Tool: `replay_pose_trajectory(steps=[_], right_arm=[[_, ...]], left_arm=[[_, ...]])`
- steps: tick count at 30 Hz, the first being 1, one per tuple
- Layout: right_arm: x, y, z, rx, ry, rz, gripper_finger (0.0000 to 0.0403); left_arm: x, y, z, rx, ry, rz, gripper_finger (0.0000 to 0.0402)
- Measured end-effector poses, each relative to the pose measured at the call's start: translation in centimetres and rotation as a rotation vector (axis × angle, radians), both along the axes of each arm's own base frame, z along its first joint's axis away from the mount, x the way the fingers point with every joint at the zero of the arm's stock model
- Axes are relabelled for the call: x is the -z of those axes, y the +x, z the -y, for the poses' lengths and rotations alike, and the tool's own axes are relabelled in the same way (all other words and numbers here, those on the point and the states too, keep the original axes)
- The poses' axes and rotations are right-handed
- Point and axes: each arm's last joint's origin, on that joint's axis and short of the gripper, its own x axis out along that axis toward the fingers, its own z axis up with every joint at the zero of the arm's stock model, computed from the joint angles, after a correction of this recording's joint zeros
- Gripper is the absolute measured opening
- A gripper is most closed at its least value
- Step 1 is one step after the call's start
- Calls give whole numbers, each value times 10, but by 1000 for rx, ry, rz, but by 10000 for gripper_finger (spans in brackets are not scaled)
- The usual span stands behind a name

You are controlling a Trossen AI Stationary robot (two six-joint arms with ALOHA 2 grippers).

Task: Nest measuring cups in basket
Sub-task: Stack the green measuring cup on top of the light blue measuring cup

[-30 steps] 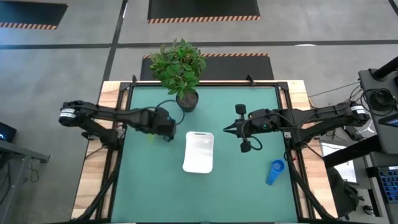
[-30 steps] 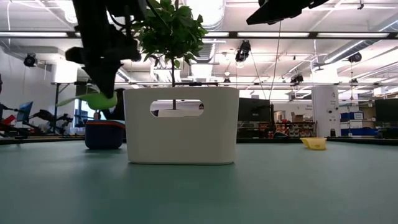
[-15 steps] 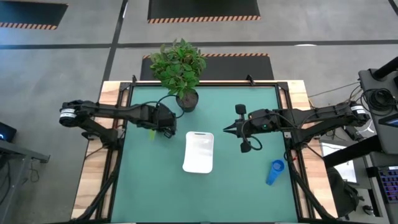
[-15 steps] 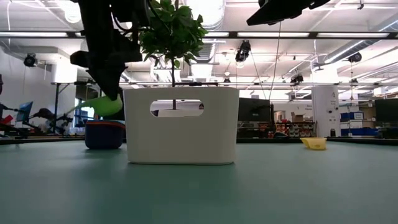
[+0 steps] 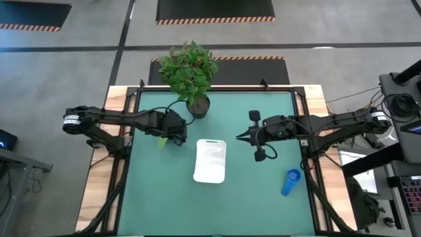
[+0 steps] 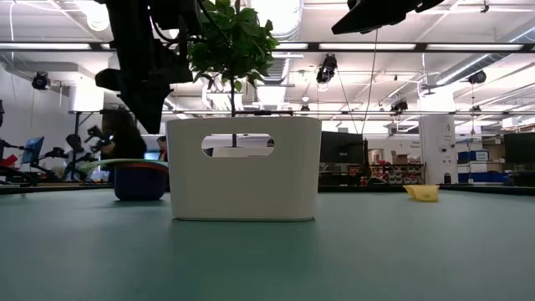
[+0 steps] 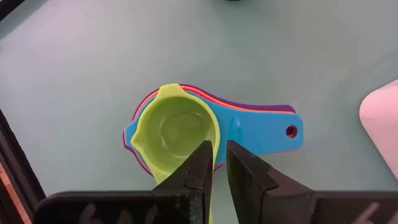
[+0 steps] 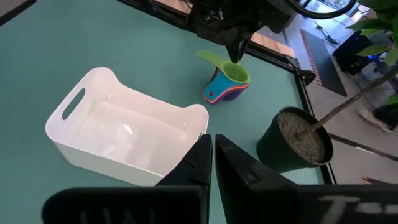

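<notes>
Left wrist view: my left fingers (image 7: 219, 163) sit slightly apart over the green cup (image 7: 177, 134), stacked beside the basket (image 5: 210, 160). My right fingers (image 8: 212, 155) are together. The blue cup (image 5: 291, 179) and yellow cup (image 6: 423, 193) wait alone; I see the basket empty.

Two arms (image 5: 118, 120); one basket (image 5: 210, 160); one plant (image 5: 189, 69); one cup stack (image 8: 227, 85).

1 camera looks straight down over the basket (image 5: 210, 160); another sits at bench height close before it; both share it.
</notes>
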Motion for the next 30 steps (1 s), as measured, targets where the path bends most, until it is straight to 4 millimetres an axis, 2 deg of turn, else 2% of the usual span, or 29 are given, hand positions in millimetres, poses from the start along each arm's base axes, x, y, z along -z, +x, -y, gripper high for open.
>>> replay_pose_trajectory(steps=[5,14,18,25,30], right_arm=[[1,0,0,0,-1,-9,9],[2,-1,0,2,1,-22,9],[2,-1,0,2,1,-22,9],[2,-1,0,2,1,-21,9],[2,-1,0,1,-1,-18,9]], left_arm=[[0,0,2,68,5,-27,29],[5,-19,29,540,-10,-346,18],[13,-34,41,711,-5,-415,2],[34,-66,42,691,0,-390,0],[48,-76,40,651,18,-288,0]])
